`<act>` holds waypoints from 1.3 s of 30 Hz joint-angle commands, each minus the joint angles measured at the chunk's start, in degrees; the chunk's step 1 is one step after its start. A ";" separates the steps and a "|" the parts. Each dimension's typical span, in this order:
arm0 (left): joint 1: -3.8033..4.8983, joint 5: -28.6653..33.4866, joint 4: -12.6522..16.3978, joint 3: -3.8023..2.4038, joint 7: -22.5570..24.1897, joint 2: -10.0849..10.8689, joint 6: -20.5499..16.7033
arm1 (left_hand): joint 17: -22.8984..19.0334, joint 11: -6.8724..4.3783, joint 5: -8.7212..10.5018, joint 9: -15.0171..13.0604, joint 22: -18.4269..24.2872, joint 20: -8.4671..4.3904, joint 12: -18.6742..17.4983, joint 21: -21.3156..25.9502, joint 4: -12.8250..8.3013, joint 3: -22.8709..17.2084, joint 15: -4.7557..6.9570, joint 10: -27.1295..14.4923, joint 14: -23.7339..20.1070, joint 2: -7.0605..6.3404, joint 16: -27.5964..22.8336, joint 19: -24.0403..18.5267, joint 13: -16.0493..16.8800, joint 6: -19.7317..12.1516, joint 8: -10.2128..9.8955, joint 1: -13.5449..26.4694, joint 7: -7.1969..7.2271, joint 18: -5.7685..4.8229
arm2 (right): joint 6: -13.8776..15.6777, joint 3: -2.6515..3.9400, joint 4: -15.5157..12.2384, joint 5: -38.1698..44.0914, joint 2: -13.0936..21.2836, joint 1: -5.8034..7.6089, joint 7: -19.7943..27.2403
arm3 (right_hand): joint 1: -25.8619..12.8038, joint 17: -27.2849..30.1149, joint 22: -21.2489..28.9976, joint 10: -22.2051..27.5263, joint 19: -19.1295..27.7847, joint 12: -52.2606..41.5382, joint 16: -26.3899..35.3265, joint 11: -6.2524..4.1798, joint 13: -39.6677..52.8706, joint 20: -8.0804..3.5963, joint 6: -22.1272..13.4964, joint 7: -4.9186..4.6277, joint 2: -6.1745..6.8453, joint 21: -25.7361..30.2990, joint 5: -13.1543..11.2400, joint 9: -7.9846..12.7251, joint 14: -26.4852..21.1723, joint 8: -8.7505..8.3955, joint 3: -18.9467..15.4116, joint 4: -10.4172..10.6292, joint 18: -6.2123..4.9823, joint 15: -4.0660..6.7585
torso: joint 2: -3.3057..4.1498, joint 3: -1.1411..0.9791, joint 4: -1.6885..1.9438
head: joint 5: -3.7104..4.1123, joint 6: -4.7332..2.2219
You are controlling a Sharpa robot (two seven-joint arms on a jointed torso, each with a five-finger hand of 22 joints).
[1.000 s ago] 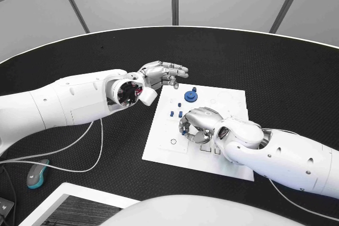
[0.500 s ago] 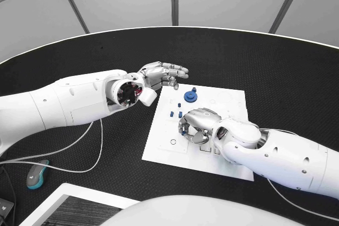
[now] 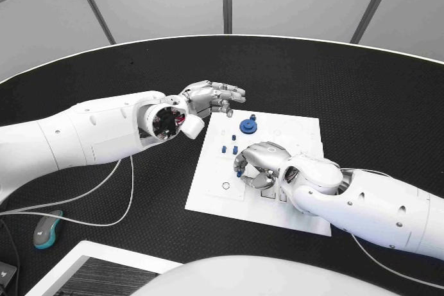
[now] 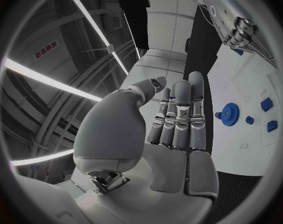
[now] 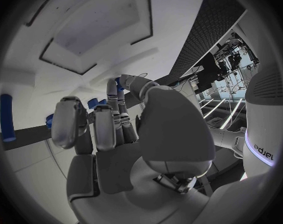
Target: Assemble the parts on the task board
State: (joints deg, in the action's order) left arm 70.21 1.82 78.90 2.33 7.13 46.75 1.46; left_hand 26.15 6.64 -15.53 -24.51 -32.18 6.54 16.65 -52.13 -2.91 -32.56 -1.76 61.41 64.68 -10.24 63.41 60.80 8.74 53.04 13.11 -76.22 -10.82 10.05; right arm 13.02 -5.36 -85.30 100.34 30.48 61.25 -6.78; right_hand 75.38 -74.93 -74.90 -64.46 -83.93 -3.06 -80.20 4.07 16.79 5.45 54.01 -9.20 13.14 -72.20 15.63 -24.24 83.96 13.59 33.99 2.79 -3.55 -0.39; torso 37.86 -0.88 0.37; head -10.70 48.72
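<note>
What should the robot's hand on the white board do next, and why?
Probably let go of the blue part its fingers seem to pinch. The right hand is curled low over the task board, and the left hand waits beside the board's edge, holding nothing.

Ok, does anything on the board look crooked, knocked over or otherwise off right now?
Nothing stands out. The task board lies flat on the table, the blue gear sits on it, and small blue parts stand beside the right hand. The left hand holds nothing.
</note>
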 commanded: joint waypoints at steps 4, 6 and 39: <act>0.00 0.00 -0.13 0.00 -0.10 0.02 0.10 | -0.06 0.10 0.09 0.08 0.06 0.17 0.40 0.36 0.04 0.52 -0.16 -0.42 -0.37 0.46 -0.27 -0.41 0.08 -0.37 -0.21 -0.04 -0.27 0.53 | 1.42 0.00 -1.26 0.01 1.26 0.00 -0.27 | -0.48 0.51 -2.81 4.16 0.38 -0.69 0.92 1.99 -2.20 0.80 -1.42 -0.10 0.75 2.93 -0.53 0.51 2.54 -1.40 -0.34 0.14 -0.84 -0.55 | 0.02 0.01 0.05 | 0.26 -0.18; 0.00 0.00 -0.19 0.00 -0.11 0.01 0.12 | -0.06 0.10 0.09 0.08 0.06 0.17 0.40 0.36 0.04 0.52 -0.16 -0.42 -0.37 0.46 -0.27 -0.41 0.08 -0.37 -0.21 -0.04 -0.27 0.53 | 1.92 0.01 -2.02 0.01 1.95 0.01 -0.42 | -0.48 1.31 -1.50 5.04 1.05 -0.77 1.50 1.99 -2.48 0.87 -1.92 -0.02 0.92 5.12 -0.63 0.64 2.21 -1.83 -0.60 0.10 -1.29 -0.56 | 0.01 0.00 0.06 | 0.31 -0.19; -0.02 0.00 -0.61 0.02 -0.11 0.53 0.53 | -0.11 0.11 0.14 0.10 0.13 0.21 0.47 0.46 0.13 0.63 -0.19 -0.50 -0.49 0.56 -0.30 -0.47 0.11 -0.42 -0.21 -0.03 -0.26 0.54 | 1.54 2.14 -6.60 -1.87 17.39 6.85 -3.36 | 2.16 1.49 0.22 6.22 0.34 -3.10 1.29 1.46 -4.55 0.42 -2.81 3.01 0.48 7.61 -4.41 1.44 2.47 -4.21 -9.60 3.71 -1.50 -0.08 | -0.33 0.16 -0.40 | 4.02 -2.57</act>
State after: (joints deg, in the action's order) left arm 70.19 1.82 78.26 2.36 7.03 47.24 2.02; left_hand 26.11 6.85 -15.53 -24.47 -32.13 6.73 16.85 -51.92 -2.76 -32.41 -1.97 61.21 64.48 -10.24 63.41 60.60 8.78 52.82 13.11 -76.22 -11.04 9.83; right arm 14.86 -3.19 -92.24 98.47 48.13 68.11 -10.16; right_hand 77.00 -73.36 -74.66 -58.65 -83.44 -5.87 -78.53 5.43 12.30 5.92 51.16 -6.53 13.54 -64.44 11.21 -22.86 84.16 9.71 24.75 6.50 -4.46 -0.59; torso 37.46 -0.77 -0.12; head -6.54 45.97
